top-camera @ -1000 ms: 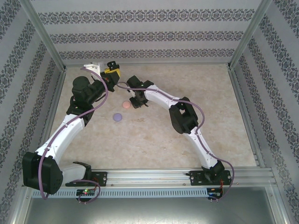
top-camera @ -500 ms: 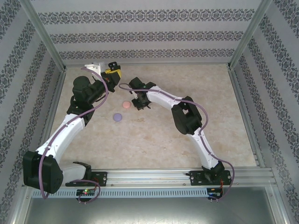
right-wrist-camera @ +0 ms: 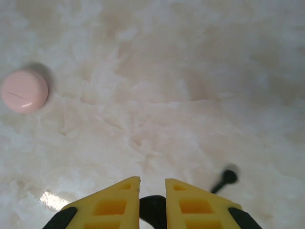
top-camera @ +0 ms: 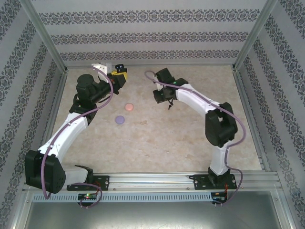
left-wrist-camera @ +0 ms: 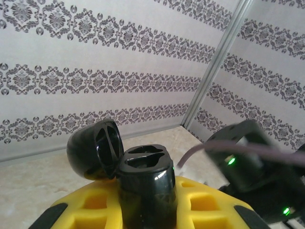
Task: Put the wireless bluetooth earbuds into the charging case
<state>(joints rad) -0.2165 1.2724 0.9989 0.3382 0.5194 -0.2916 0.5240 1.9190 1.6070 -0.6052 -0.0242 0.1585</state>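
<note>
Walls papered in grey patterned bands close in a pale marbled desk.

The left end effector sits high near the far left corner. Its yellow fingers are pressed onto the sides of a black charging case. In the left wrist view the case stands upright, long axis running up from the fingers, with its open mouth and two wells facing up toward the camera. The lid is swung back on its hinge and leans off to the left, hollow side toward the case. Just right of it are the dark links of the right arm, with green lights glowing.

The right end effector hangs above the desk, fingers drawn almost together with a thin slit left between the tips. Deep in that slit is a small rounded black bud, pinched. It is mostly hidden, so which way its stem or long axis runs cannot be told.

A blurred dark mark with a thin tail lies on the desk just right of the fingers; what it is cannot be told.

A pink disc lies flat, well off to the left of the fingers. From above, a purple disc lies near it, closer to the arm bases, the two apart.
</note>
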